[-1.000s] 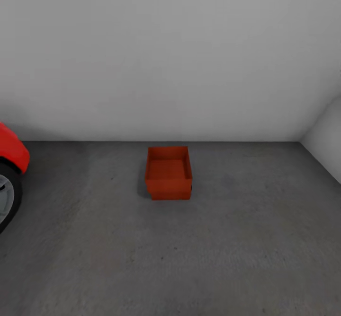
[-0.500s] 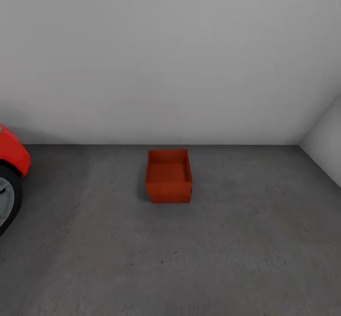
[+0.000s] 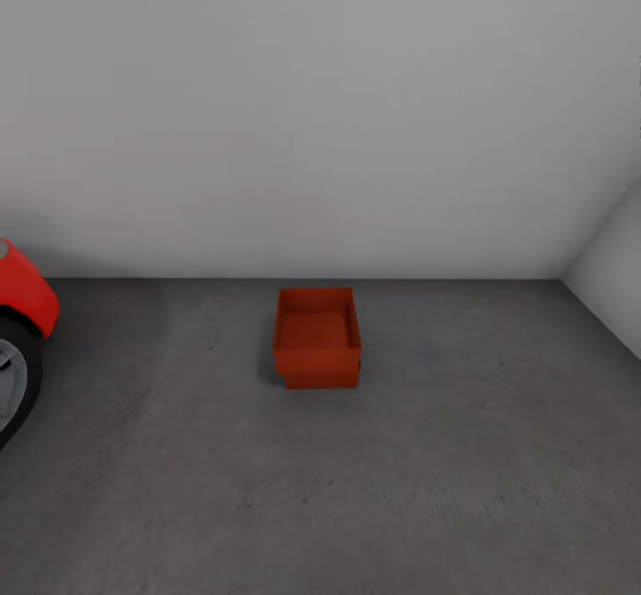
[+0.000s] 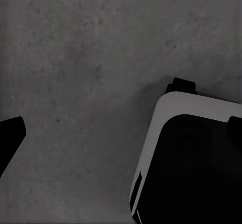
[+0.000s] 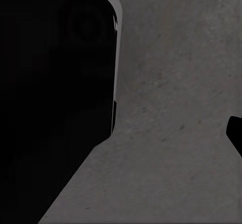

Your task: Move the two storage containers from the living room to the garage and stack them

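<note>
Two red-orange storage containers stand stacked on the dark grey concrete floor of the garage, in the middle of the head view close to the white back wall. The upper container sits open-topped and empty in the lower container, of which just a strip of front wall shows. My left gripper hangs over bare concrete, one dark fingertip at the picture's edge, open with nothing between the fingers. My right gripper is likewise open over concrete, its fingertip at the edge.
A red car with its wheel stands at the left edge. A side wall meets the back wall at the right. My own dark, white-rimmed base shows beside each gripper, and again in the right wrist view.
The whole head picture has shifted: the stack looks slightly lower, as the camera tilts up. The containers themselves have not moved.
</note>
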### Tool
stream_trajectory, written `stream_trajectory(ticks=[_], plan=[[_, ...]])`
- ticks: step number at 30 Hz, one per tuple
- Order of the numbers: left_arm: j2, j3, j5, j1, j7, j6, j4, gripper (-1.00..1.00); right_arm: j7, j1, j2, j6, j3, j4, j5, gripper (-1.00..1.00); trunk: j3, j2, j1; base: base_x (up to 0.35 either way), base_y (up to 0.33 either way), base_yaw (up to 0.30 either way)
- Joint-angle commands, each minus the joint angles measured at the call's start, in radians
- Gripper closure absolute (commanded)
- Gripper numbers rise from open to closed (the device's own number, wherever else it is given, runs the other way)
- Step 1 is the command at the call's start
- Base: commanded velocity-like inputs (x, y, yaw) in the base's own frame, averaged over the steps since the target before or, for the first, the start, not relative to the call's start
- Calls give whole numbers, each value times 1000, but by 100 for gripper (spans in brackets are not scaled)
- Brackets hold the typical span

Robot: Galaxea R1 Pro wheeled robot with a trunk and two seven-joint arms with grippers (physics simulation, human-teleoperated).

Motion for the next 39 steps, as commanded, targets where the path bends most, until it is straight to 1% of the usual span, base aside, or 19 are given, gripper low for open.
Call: stream_trajectory(ticks=[1,39], plan=[[0,-9,9,0,2,-3,0,-100,-5,-1,0,-5,6,3,3,-100,1,-1,0,0,0,0],[0,-9,9,0,2,-3,0,-100,-5,-1,0,-5,6,3,3,-100,62,-1,0,0,0,0]])
